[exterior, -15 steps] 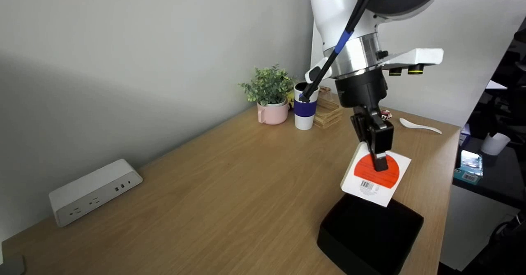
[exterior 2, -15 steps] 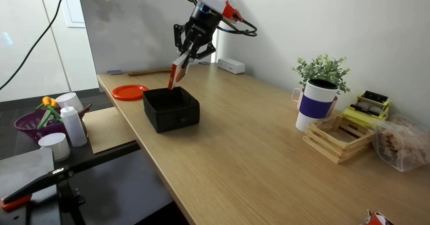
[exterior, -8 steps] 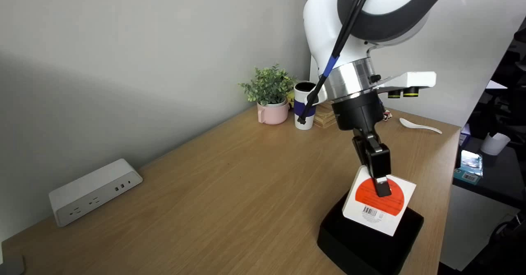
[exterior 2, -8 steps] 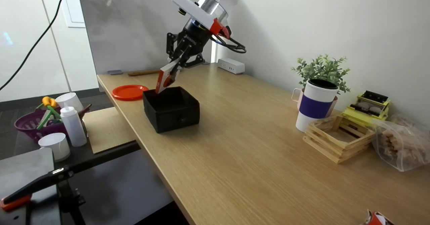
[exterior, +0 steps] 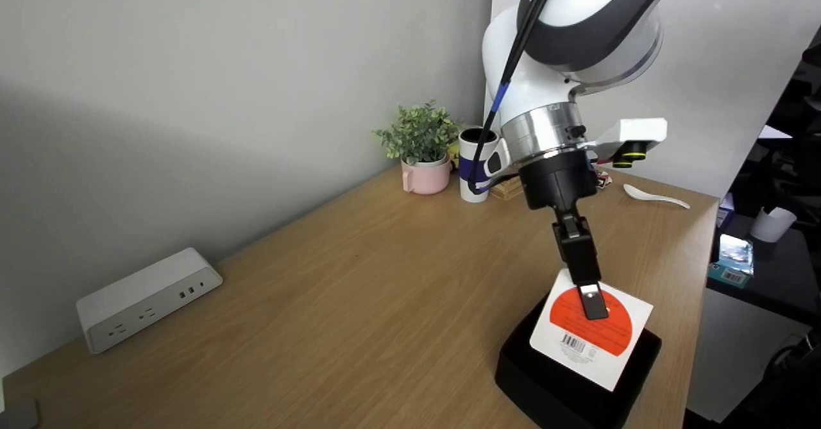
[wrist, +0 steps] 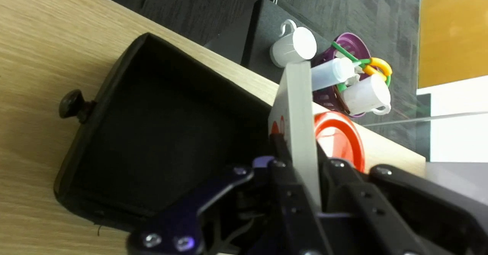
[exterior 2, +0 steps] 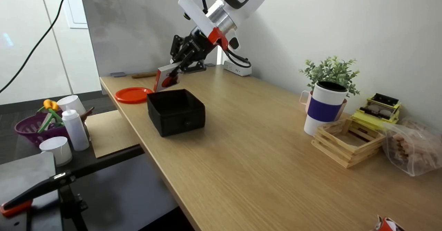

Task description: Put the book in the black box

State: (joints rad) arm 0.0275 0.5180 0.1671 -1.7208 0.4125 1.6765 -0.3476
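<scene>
1. The jaws are pinching the book (exterior: 590, 331); in the wrist view they come in from 6 o'clock and clasp it on both faces. It hangs tilted, apparently off the surface (exterior: 385, 301).

2. The relation that matters: in the wrist view the black box (wrist: 160, 140) lies at 9 o'clock from the book, the red plate (wrist: 339, 142) near 4 o'clock. The book's pale edge runs almost from 12 to 6, so it shows beside the box's middle, not over it.

3. In an exterior view the book (exterior 2: 166, 82) sits at about 12 o'clock from the box (exterior 2: 179, 124), at or just past the far rim.

4. My reading: placing remains. The next move calls for a shift towards 9 o'clock in wrist terms, then lowering and letting go; shift too little and the book may catch on the rim.

5. I cannot tell whether the book's lower edge is inside or outside that rim. In the wrist view the book and jaws cover the box from 3 to 5 o'clock. Its floor is too dark to read, and in an exterior view the frame cuts the box (exterior: 539, 384) off at 6 o'clock.
</scene>
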